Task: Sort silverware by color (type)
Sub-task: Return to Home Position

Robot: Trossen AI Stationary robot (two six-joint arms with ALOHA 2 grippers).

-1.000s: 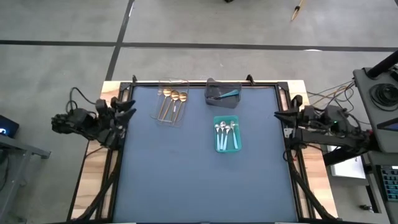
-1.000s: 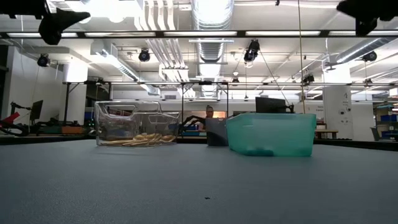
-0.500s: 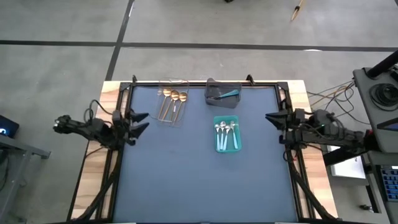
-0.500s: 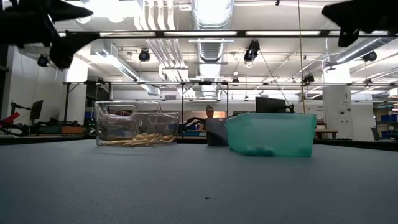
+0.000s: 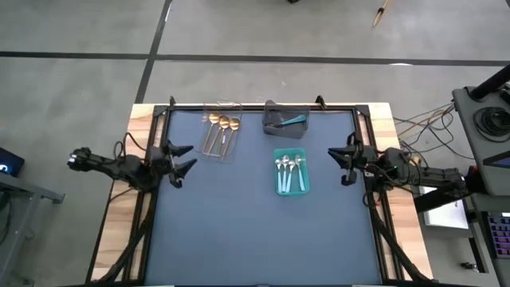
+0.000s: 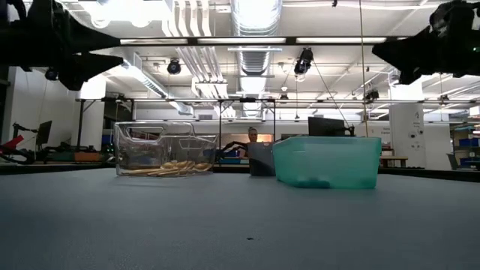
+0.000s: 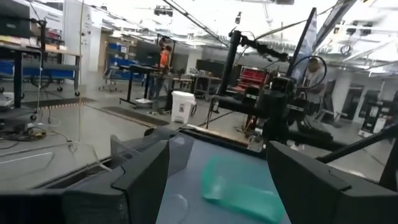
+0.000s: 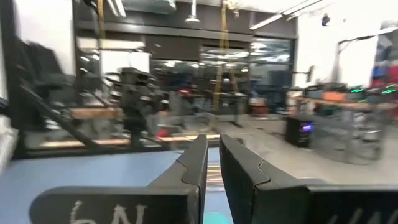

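Spoons lie sorted in three bins on the dark table (image 5: 255, 239), and none lies loose on the mat. Gold spoons (image 5: 223, 123) rest in the clear bin (image 5: 209, 148) at 11 o'clock on the table as the high view shows it, bowls toward the far edge. Just beside it, at 12 o'clock, the grey bin (image 5: 272, 125) holds a single teal-handled spoon (image 5: 295, 120), lying at a slant. The light-blue spoons (image 5: 288, 166) sit side by side in the teal bin (image 5: 290, 191), which stands nearer the middle, at about 1 o'clock from the centre and a short way nearer than the grey bin. The clear bin holds three spoons, the teal bin four and the grey bin one.

The left gripper (image 5: 186, 158) hangs above the table's edge at 10 o'clock, near the clear bin. Its fingers (image 7: 142, 177) are spread wide and hold nothing. The right gripper (image 5: 338, 158) hangs above the opposite edge at 2 o'clock, near the teal bin but not over it. Its fingers (image 8: 194, 163) stand almost together, with only a thin slit between them and nothing in it. From table height both arms show as dark shapes high in the upper corners, clear of the bins.
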